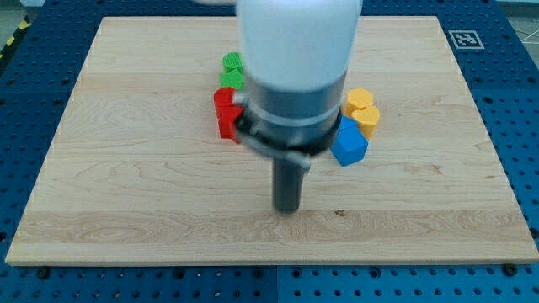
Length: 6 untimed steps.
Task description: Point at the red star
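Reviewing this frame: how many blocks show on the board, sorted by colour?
Green blocks: 2 showing
Red blocks: 2 showing
Yellow blocks: 2 showing
Blue blocks: 2 showing
Total: 8 showing; the arm hides the cluster's middle, so more may sit behind it. My tip moves below the cluster, touching none.

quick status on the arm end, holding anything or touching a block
No gripper: my tip holds nothing and moves over bare board, touching no block, below the red blocks and the blue blocks.
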{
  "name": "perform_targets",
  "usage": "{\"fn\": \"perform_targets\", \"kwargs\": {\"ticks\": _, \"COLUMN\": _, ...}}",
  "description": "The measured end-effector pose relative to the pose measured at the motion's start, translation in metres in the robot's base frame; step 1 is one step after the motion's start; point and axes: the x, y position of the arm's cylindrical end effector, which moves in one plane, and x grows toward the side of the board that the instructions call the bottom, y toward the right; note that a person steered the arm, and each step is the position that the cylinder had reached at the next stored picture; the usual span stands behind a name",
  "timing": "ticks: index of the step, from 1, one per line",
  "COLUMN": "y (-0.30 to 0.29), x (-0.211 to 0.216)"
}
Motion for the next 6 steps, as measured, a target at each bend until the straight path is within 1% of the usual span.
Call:
{"fn": "perform_targets", "kwargs": {"ticks": 1, "y": 0.002, "x": -0.015}}
{"fn": "perform_targets", "kwargs": {"ticks": 2, "y": 0.005, "x": -0.057}}
{"fn": "perform_targets", "kwargs": {"ticks": 3, "y": 0.006, "x": -0.061}}
{"fn": "perform_targets", "kwargs": {"ticks": 4, "y": 0.005, "x": -0.09}}
{"fn": "perform_targets", "kwargs": {"ticks": 5, "y": 0.0, "x": -0.09}}
{"fn": "perform_targets", "kwargs": {"ticks": 6, "y": -0.022, "x": -0.093}}
